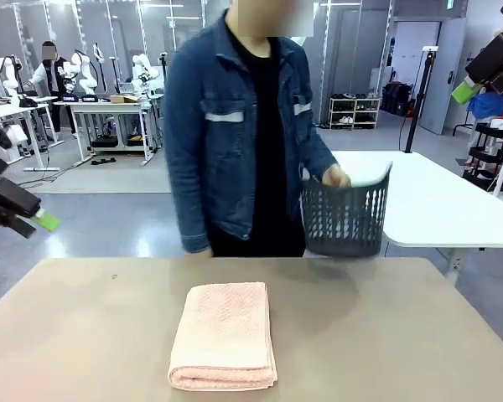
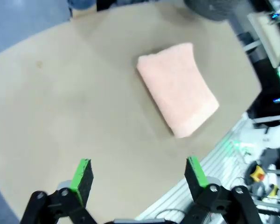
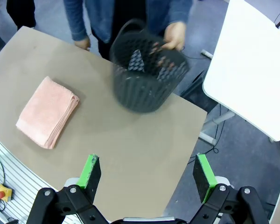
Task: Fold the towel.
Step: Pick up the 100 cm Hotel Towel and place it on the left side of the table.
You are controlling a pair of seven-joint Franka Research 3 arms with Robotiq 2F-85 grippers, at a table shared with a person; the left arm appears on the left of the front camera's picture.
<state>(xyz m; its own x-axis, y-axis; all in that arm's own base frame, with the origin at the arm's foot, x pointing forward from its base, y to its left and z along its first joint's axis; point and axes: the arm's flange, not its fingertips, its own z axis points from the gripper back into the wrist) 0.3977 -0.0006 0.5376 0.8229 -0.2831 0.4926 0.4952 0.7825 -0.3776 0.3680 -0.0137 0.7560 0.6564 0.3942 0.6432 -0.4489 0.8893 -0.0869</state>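
Note:
The pale pink towel [image 1: 224,336] lies folded into a thick rectangle on the brown table, near its front edge; it also shows in the left wrist view as the towel [image 2: 178,88] and in the right wrist view as the towel [image 3: 47,111]. My left gripper [image 2: 139,173] hangs open high above the table, well short of the towel. In the front view the left gripper [image 1: 35,223] is raised at the far left. My right gripper [image 3: 147,173] is open too, high over the table's right part, and the right gripper [image 1: 469,87] sits at the upper right.
A person in a denim jacket [image 1: 226,126] stands at the far side, one hand holding a dark slatted basket [image 1: 344,218] just above the table's far right edge; the basket [image 3: 147,73] looks blurred. A white table [image 1: 436,201] stands behind to the right.

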